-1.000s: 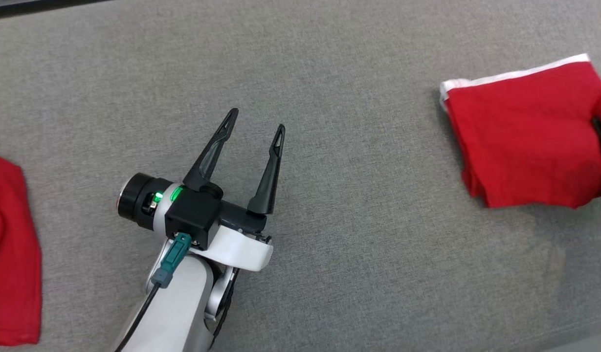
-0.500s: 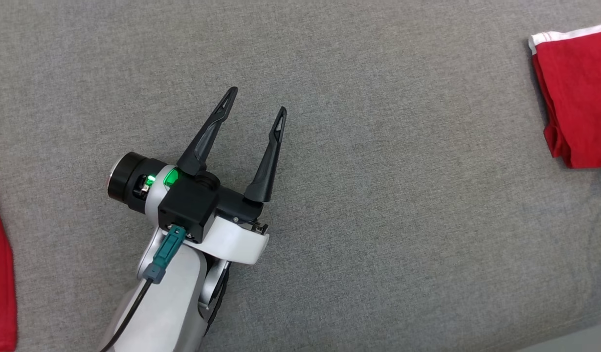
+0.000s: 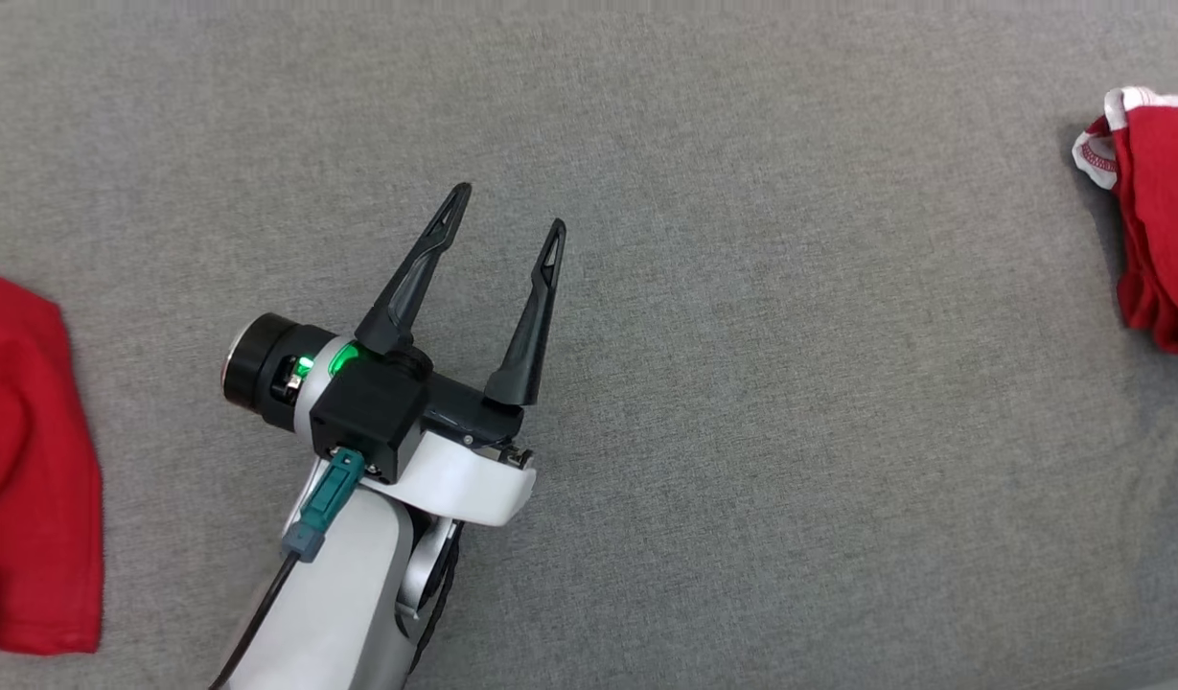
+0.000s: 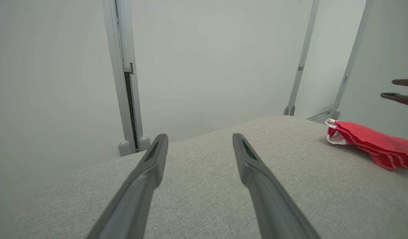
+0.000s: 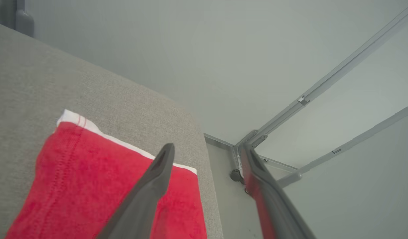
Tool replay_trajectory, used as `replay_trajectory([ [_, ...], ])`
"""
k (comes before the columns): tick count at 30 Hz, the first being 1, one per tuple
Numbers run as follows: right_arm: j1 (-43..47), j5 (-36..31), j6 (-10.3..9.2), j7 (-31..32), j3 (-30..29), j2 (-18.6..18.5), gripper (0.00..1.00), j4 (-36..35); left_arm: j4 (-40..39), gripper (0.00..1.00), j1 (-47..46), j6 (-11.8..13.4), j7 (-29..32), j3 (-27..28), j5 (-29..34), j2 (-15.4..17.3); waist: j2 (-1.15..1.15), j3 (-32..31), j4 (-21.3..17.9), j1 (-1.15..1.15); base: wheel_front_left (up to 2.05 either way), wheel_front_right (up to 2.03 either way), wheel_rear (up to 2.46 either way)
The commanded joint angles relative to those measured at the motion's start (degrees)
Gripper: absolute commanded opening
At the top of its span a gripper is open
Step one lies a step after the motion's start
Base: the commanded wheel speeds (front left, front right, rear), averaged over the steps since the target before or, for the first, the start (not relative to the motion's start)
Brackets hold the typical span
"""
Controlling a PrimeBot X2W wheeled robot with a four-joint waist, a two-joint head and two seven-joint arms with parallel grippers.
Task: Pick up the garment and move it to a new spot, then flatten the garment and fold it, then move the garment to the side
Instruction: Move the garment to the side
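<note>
The garment (image 3: 1164, 240), red with a white hem, lies folded at the right side of the grey top (image 3: 742, 383), half cut off in the head view. Close by, the left claw (image 3: 507, 211) hangs wide and empty. Another red cloth (image 3: 28, 460) is cut off at the left. Farther out, the right claw (image 5: 207, 147) is wide above the garment, holding nothing.

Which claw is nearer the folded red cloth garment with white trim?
Right. The right claw hangs open over the red garment; the left claw sits far to its left, over grey fabric surface.
</note>
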Motion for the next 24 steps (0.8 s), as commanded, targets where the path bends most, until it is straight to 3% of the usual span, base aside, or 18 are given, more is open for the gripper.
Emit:
replay_trajectory([
  [1, 0.7, 0.5, -0.03, -0.3, -0.7, 0.5, 1.00, -1.2, -0.1, 1.00, 0.7, 0.4, 0.0, 0.1, -0.5, 0.1, 0.00, -2.4, 1.4, 0.00, 0.00, 0.00, 0.00],
  [6, 4.8, 3.3, -0.02, -0.3, -3.0, 6.0, 1.00, -8.0, -0.5, 1.00, 2.9, 1.9, 0.0, -0.3, -3.2, 0.1, 0.00, -7.4, 4.0, 0.00, 0.00, 0.00, 0.00],
  [15, 13.8, 8.3, -0.02, -0.3, 0.1, 15.0, 1.00, -17.7, -0.3, 1.00, 7.7, 4.4, 0.0, 0.6, -6.3, 0.0, 0.00, -14.7, 9.2, 0.00, 0.00, 0.00, 0.00],
  [24, 22.2, 9.0, -0.02, -0.3, -0.5, 22.7, 1.00, -22.2, 2.0, 1.00, 12.9, 4.7, 0.0, 2.8, -5.7, 0.1, 0.00, -19.4, 12.6, 0.00, 0.00, 0.00, 0.00],
])
